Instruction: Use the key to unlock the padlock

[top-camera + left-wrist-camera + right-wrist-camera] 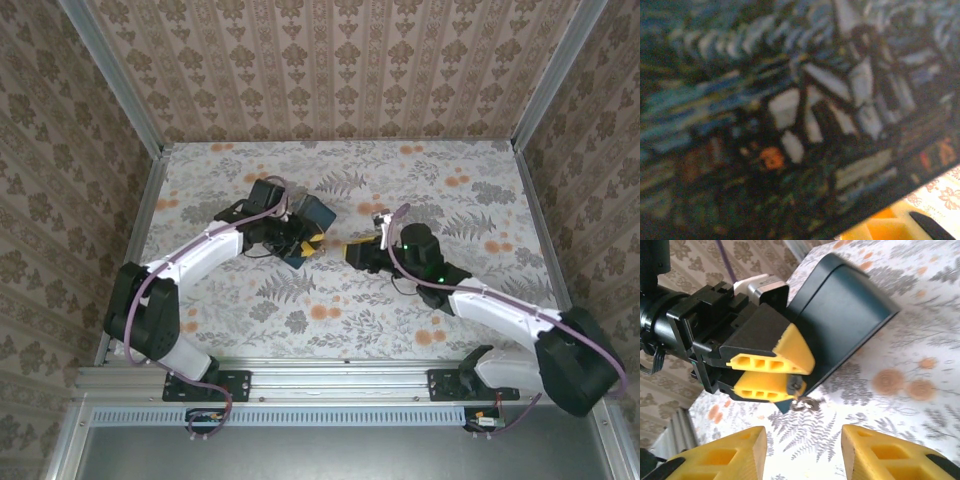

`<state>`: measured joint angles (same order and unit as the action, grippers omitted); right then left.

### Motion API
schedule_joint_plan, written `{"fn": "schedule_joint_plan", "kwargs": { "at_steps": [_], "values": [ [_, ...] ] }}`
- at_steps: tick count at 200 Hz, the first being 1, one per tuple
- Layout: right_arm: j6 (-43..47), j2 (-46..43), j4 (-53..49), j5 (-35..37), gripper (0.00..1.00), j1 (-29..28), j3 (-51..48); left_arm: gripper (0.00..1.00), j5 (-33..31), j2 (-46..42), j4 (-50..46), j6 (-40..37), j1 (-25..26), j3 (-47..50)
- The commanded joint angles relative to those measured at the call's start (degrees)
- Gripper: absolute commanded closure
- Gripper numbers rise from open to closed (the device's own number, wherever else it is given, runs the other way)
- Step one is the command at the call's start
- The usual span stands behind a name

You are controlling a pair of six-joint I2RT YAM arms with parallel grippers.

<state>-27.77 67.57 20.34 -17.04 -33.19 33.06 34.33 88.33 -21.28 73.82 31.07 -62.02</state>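
Observation:
In the right wrist view my left gripper (806, 375) has its yellow fingers pressed together, shut on a tiny dark-grey padlock (797, 385) at their tips. A small silvery key (805, 404) sits just below the padlock, over the table; whether it hangs or lies there I cannot tell. My right gripper (802, 452) is open, its two yellow fingertips spread wide a short way in front of the padlock and key. From above, the left gripper (303, 243) and the right gripper (353, 250) face each other at mid-table.
A dark blue box (312, 213) with a starry-night print stands right behind the left gripper and looms blurred in the left wrist view (790, 115). The flowered tabletop (470, 200) spreads around it. Patterned walls close in three sides.

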Motion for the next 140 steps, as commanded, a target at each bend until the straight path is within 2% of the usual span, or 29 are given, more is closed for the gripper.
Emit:
{"fn": "schedule_joint_plan", "kwargs": {
  "at_steps": [1, 19, 45, 60, 77, 106, 140],
  "values": [
    [13.0, -3.3, -9.2, 0.3, 0.58, 0.1, 0.8, 0.94, 1.9, -1.6, -0.4, -0.2, 0.2, 0.2],
    [25.2, -3.7, -4.3, 2.1, 0.61, -2.5, -1.2, 0.94, 2.1, -1.5, -0.5, 0.2, 0.3, 0.1],
    [39.8, 1.8, 19.9, 6.1, 0.63, -3.5, -9.2, 0.94, 4.1, -1.1, -0.5, 0.2, 0.7, -0.3],
    [46.5, 5.9, 20.0, 6.9, 0.67, -3.7, -6.7, 0.94, 4.7, -0.8, -0.5, 0.2, 0.9, -0.5],
    [52.1, 9.8, 22.1, 11.9, 0.68, -5.6, -4.4, 0.94, 5.3, -0.5, -0.6, -0.1, 1.2, -0.9],
    [55.1, 12.5, 30.7, 17.5, 0.67, -7.5, -4.8, 0.94, 5.8, -0.3, -0.4, -0.1, 1.3, -0.8],
    [56.3, 13.6, 29.6, 17.6, 0.69, -9.3, -3.3, 0.94, 6.2, -0.1, 0.0, 0.2, 1.3, -0.5]
  ]
}}
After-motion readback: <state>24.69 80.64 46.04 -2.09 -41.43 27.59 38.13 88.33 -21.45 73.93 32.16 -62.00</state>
